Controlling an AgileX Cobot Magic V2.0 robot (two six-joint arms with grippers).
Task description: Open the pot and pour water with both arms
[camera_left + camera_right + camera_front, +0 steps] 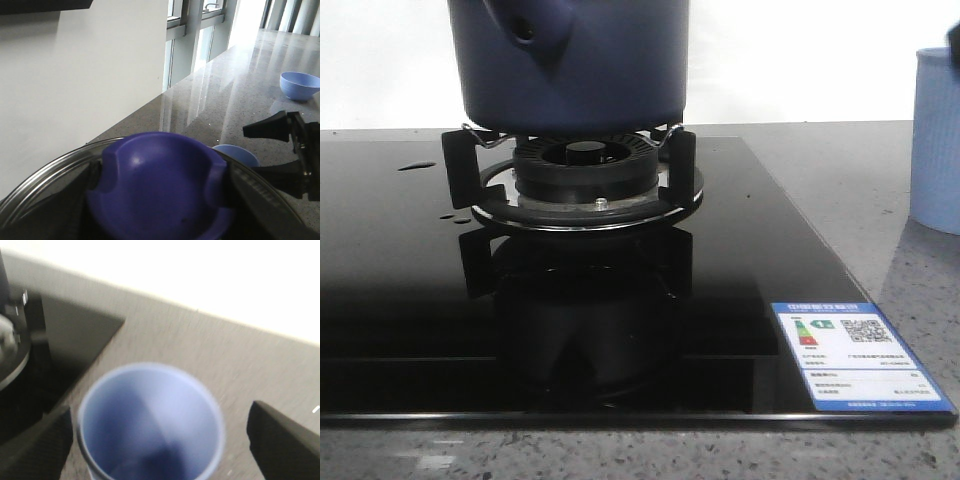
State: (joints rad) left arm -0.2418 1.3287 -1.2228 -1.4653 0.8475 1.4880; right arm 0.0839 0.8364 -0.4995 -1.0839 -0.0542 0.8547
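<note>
Right pincer [160, 440] apart around pale blue cup [150, 425], left pincer's state unclear, navy pot [570, 60] on burner [585, 170]

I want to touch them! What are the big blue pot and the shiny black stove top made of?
The pot looks like matte-coated metal, maybe enamel: dull, even navy, no glare. The stove top looks like polished black glass, since it mirrors the burner sharply.
</note>
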